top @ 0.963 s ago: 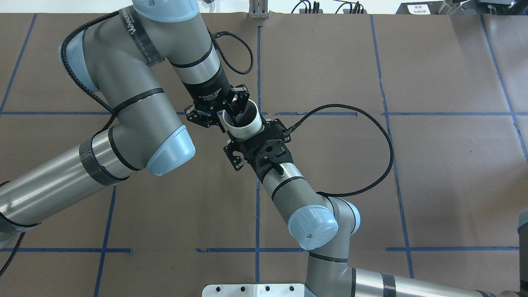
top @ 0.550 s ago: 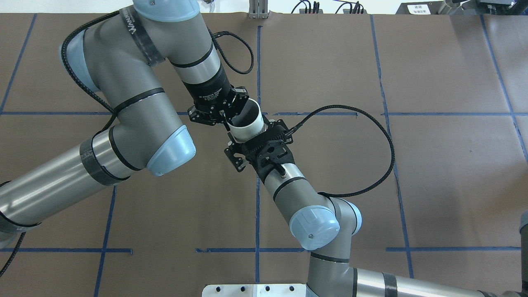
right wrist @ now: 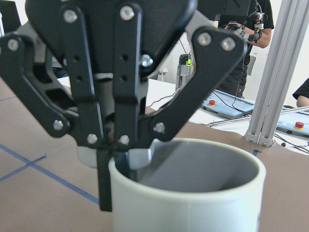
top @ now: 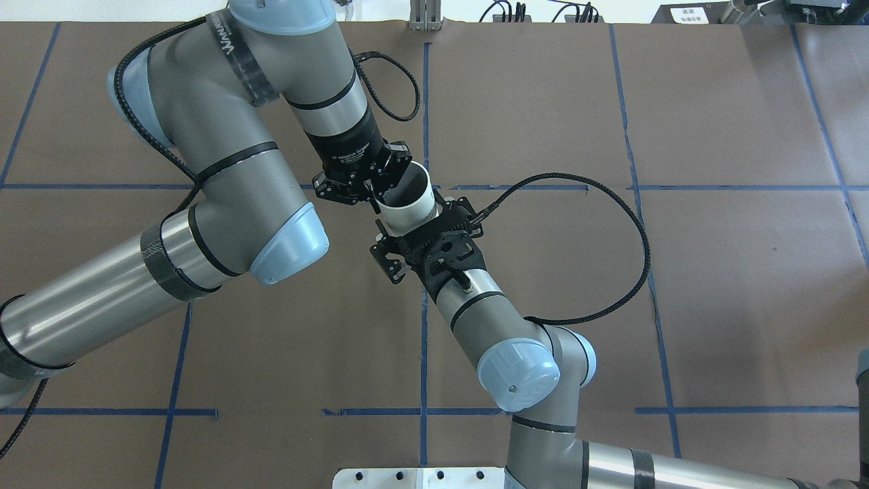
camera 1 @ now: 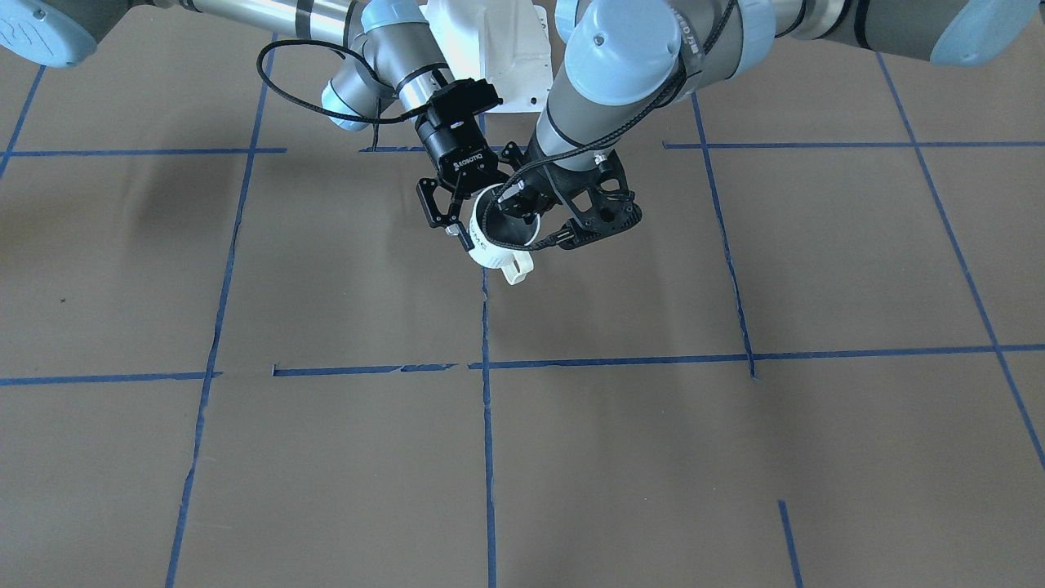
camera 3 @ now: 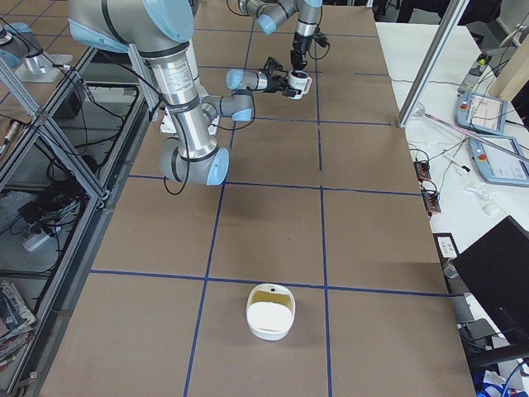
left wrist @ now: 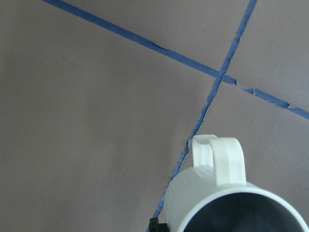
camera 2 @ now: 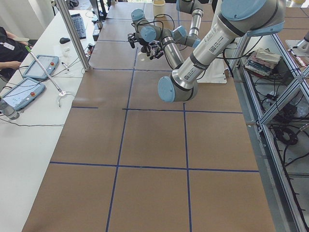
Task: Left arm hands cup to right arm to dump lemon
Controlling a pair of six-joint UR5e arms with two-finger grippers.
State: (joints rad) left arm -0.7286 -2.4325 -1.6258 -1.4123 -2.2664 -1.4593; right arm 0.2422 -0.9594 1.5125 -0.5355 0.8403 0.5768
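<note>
cup (camera 1: 495, 250) is off the table (top: 713, 305), roughly mid-table, near a blue tape crossing (left wrist: 219, 77). Mouth up, slightly tilted, handle (camera 1: 516, 271) pointing to the operators' side. Only the grey inner wall shows, the bottom is hidden.

left gripper (top: 381, 191) comes down from above and is pinched on the rim: one finger (right wrist: 139, 157) inside the wall, the other outside.

right gripper (top: 418, 232) comes in low from the robot's side, fingers either side of the cup body and wide open.

Room: left arm (top: 224, 204) has its elbow hanging over the left half of the table. right arm (top: 516, 367) comes in along the centre line, and its cable loop (top: 641, 251) bulges to the right of the cup. The far table edge is well apart from the cup. white container (camera 3: 270, 321) sits on the table toward the robot's right end, well apart from the cup. aluminium post (camera 3: 430, 66) stands on the operators' side.
</note>
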